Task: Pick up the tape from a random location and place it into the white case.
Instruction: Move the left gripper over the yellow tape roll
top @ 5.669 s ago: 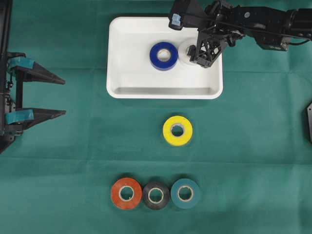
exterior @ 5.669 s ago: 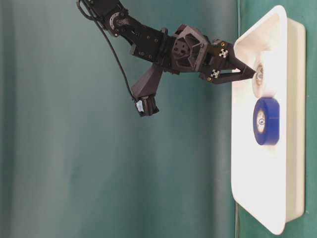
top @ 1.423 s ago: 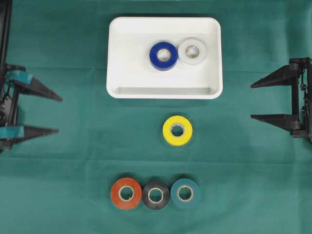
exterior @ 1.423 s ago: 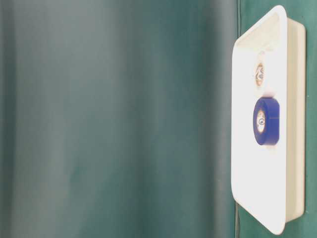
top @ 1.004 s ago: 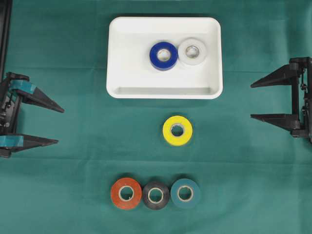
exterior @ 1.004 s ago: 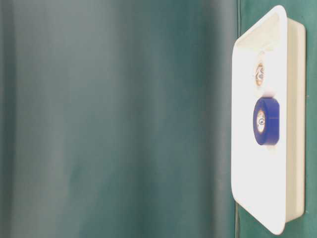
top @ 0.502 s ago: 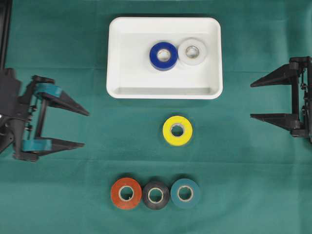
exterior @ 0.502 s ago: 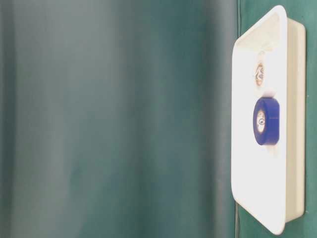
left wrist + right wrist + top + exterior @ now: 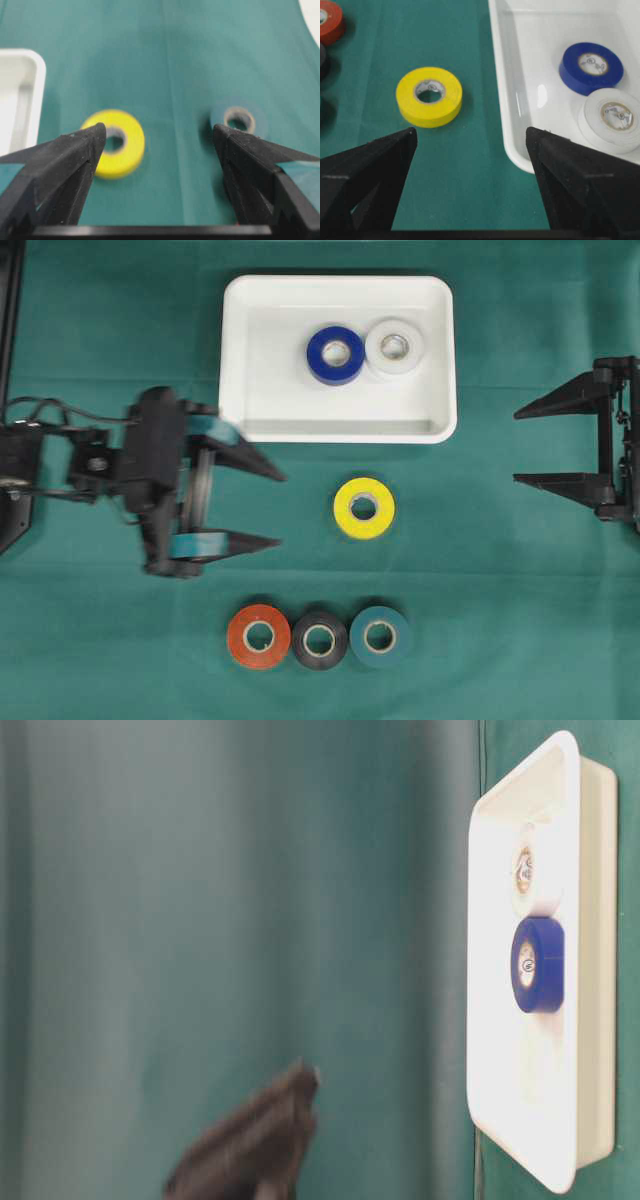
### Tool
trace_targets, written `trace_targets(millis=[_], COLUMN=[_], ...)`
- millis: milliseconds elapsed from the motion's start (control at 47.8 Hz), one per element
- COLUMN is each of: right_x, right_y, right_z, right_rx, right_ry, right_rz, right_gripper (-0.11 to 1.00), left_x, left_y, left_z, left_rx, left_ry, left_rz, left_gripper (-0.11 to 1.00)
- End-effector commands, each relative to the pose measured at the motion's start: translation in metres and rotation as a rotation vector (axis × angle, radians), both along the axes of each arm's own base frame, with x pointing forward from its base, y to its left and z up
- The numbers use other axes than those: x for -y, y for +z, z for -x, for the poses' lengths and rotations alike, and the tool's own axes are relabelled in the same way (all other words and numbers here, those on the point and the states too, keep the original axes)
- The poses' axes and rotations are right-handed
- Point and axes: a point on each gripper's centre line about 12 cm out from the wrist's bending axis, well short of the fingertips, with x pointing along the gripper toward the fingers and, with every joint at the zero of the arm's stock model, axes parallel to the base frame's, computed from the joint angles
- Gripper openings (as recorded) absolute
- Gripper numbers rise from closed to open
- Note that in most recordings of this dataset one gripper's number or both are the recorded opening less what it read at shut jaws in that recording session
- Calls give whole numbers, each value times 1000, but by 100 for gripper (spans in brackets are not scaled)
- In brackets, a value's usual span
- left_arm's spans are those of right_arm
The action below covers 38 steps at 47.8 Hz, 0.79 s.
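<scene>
Work surface: a table covered with a green cloth (image 9: 520, 620), faint fold creases visible; lying directly on it, the white case (image 9: 250, 360) at 12 o'clock of the overhead view, flat and square to the edges; a yellow tape roll (image 9: 364, 507) near centre, lying flat, at 6 o'clock from the case and apart from it; at 6 o'clock of the view, a row of three flat rolls, an orange roll (image 9: 259, 636), a black roll (image 9: 320, 641) and a teal roll (image 9: 381, 637), each touching or just beside its neighbour.

White case (image 9: 250, 360), blue roll (image 9: 335, 354), white roll (image 9: 394, 346), yellow roll (image 9: 364, 508), green cloth (image 9: 500, 590).
</scene>
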Motion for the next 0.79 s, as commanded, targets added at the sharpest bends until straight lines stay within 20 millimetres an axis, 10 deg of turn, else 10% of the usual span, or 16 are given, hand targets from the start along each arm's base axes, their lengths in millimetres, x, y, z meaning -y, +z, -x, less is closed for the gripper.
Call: trace_targets(millis=[0,377,774], right_x=[0,0,2], right_y=[11,14,12], right_z=[-5,-6,-5], right_rx=[29,35,-22], right_ry=[4,4,-10], right_rz=[2,2,12], right_gripper=[87,87,87], left_x=[-4,-14,-13], left_y=[19,30,29], left_z=[-21,-84,-99], left_rx=[48,28,-26], left_ry=[14,42,46], left_rz=[0,-22,-16], left_gripper=[90,90,90])
